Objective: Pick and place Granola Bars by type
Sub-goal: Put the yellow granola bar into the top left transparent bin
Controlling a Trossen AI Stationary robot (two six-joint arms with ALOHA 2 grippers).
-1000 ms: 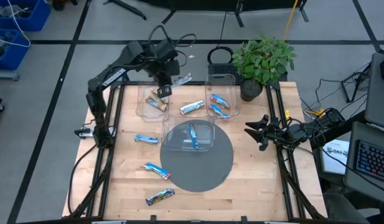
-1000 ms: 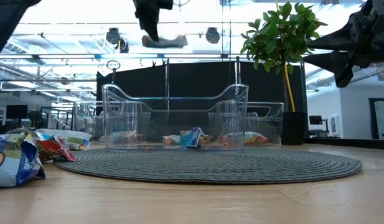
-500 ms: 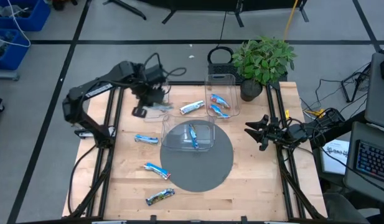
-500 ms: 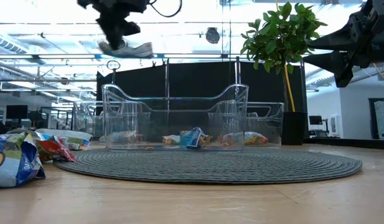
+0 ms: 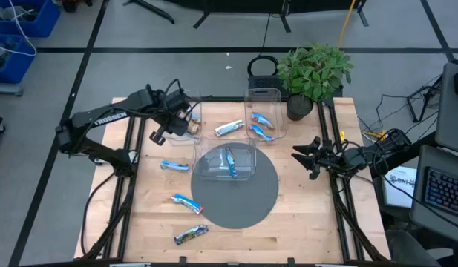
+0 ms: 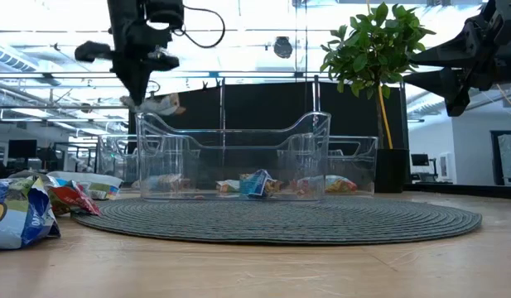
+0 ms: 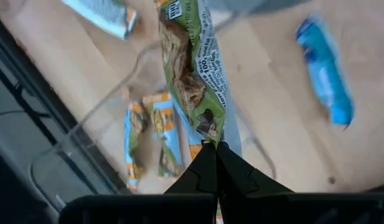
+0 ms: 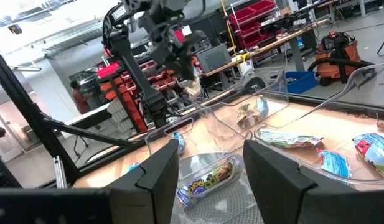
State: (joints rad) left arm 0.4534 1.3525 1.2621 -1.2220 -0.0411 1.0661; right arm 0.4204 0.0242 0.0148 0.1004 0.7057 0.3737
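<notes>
Right now the left gripper (image 7: pixel 215 147) pinches one end of a green granola bar (image 7: pixel 193 74), whose length trails straight ahead of the closed fingertips, over the clear bin (image 5: pixel 185 126) with tan bars (image 7: pixel 151 143) beyond it. Well apart, the right gripper (image 5: pixel 309 157) waits with fingers spread, holding nothing.

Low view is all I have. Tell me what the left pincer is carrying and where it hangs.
Observer: The left pincer is shut on one end of a green-and-tan granola bar, seen from the left wrist.
Operator: Give me what lies under it.
Observer: A clear bin at the table's rear left; two tan bars already lie inside.
Operator: Report the right arm.
Observer: From above, the right pincer hangs open and empty at the table's right edge, beside the round grey mat.
</notes>
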